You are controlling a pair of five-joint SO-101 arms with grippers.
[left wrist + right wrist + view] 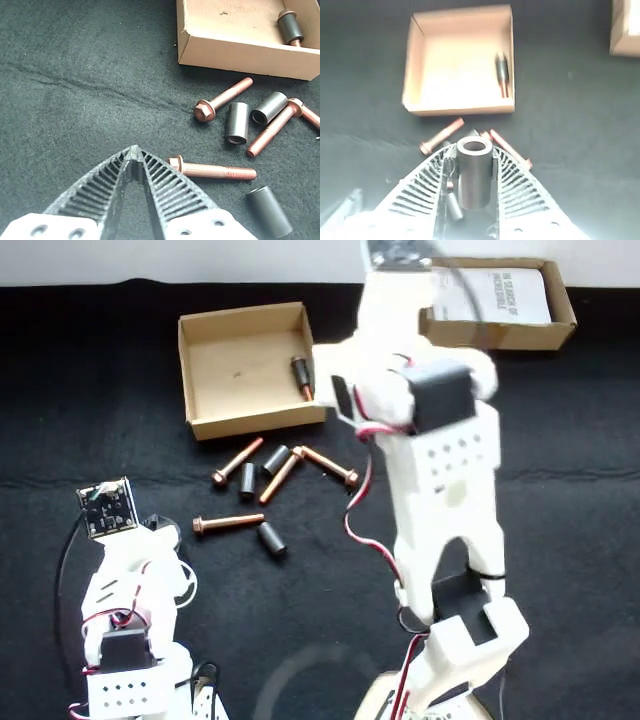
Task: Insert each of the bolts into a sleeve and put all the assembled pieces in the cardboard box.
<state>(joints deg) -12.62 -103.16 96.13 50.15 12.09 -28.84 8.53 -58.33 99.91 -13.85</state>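
Right jaws clamped on an upright sleeve.
Left jaws together, tips just beside a loose bolt; one assembled piece lies inside the cardboard box.

- Lit softly and evenly from overhead; no hard shadows on the dark felt.
- Burns out to plain white along the top edge of the high view.
- Bleaches the cardboard box floor pale in the right wrist view.
- Glints faintly on the bolts and on the sleeve rim, centre of frame.
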